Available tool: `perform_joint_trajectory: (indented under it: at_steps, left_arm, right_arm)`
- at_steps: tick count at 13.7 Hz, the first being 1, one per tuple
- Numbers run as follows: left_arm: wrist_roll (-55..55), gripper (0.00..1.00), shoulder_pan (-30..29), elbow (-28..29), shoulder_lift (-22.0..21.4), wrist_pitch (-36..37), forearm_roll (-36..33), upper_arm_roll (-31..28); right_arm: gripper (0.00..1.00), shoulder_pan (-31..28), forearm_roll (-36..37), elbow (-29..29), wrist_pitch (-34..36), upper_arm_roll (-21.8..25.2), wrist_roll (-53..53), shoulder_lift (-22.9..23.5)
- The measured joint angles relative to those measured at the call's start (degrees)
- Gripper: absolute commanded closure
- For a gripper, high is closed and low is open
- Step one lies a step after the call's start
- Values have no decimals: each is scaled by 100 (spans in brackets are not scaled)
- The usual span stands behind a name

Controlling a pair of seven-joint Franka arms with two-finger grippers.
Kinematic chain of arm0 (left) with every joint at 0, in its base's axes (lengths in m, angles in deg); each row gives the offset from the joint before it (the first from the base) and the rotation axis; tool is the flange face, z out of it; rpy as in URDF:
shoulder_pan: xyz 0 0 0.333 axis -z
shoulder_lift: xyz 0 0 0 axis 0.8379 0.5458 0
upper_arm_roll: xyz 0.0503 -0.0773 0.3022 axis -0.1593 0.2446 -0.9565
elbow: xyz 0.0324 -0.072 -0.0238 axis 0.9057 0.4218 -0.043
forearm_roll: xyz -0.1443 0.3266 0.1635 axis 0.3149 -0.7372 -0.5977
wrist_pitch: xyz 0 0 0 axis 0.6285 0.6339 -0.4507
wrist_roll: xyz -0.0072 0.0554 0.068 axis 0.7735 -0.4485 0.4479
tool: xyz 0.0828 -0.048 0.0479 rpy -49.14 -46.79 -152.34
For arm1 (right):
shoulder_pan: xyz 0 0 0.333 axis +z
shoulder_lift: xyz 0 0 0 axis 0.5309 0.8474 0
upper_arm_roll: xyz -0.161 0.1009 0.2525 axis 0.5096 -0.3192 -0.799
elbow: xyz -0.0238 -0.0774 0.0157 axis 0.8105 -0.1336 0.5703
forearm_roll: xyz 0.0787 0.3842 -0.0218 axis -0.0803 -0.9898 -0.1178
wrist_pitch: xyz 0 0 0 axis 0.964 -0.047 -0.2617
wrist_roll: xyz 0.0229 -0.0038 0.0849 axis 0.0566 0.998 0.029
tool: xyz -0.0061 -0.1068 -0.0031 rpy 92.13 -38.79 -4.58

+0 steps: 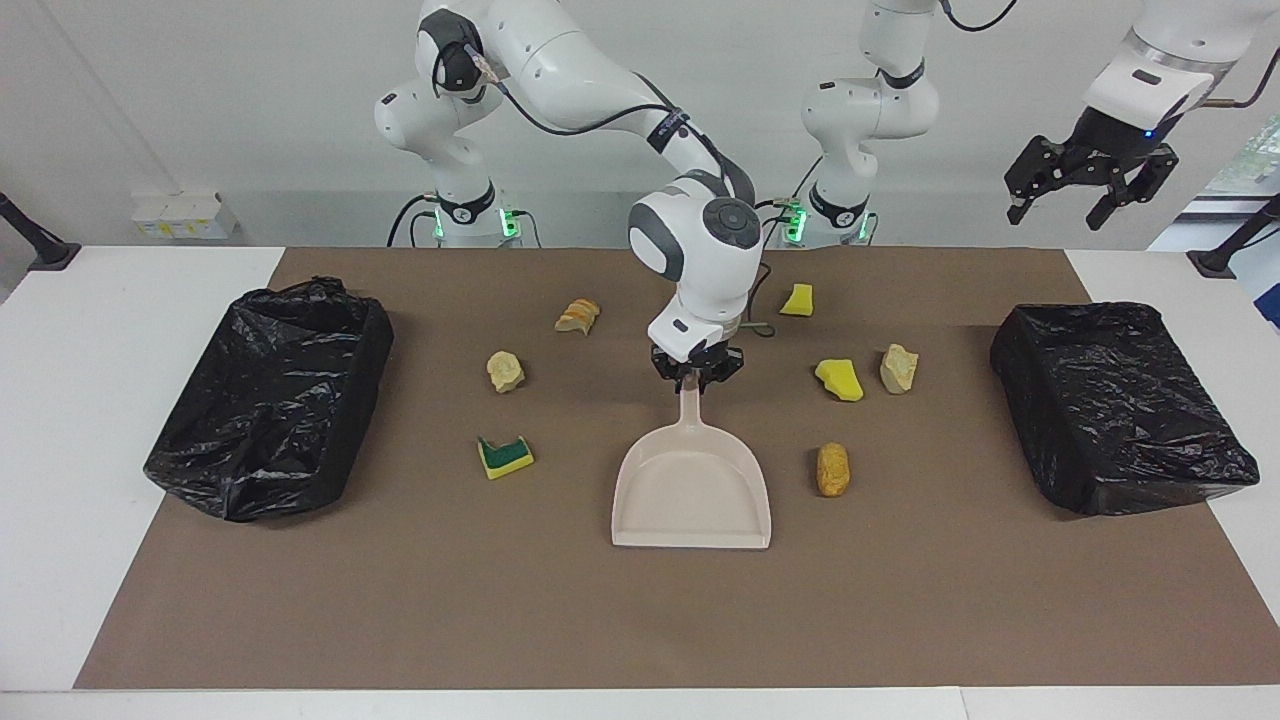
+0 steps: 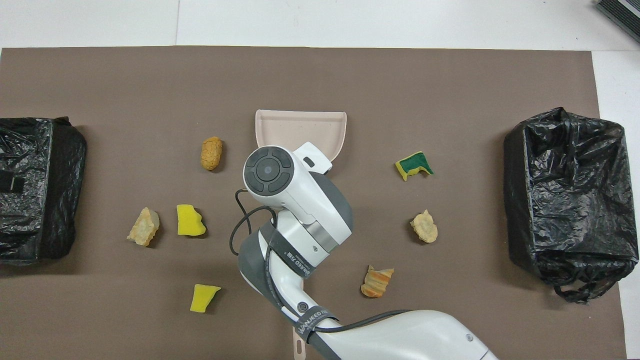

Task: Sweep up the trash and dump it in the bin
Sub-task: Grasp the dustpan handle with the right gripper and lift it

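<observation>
Overhead view: seven yellow-to-tan scraps (image 2: 191, 220)

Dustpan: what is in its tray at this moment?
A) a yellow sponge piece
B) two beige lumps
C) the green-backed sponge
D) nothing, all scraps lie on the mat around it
D: the dustpan shows a bare tray in both views, while the scraps, such as the green-backed sponge and the orange chunk, lie apart from it on the brown mat.
</observation>
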Motion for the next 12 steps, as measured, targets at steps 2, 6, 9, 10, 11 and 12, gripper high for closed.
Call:
perform_joint_trajectory:
  at_steps: [2,6,9,10,11,12]
  left_arm:
    - [0,0,0,0,0,0,0,0]
    - [0,0,8,-7,-21,7,0,89]
    - [-27,0,15,-7,-67,15,3,283]
    - [-34,0,19,-5,-76,16,11,357]
    - [-122,0,28,23,-97,29,22,496]
    - [-274,0,56,131,-157,44,41,662]
  right_arm:
    - [100,-10,2,0,-27,16,3,0]
    - [100,-41,19,-16,-220,64,241,-30]
    - [100,-135,65,-19,-229,118,413,-228]
    - [100,-191,154,-16,-206,121,567,-315]
    - [100,-268,236,-1,-137,125,811,-444]
    - [100,-381,260,34,-2,128,1117,-609]
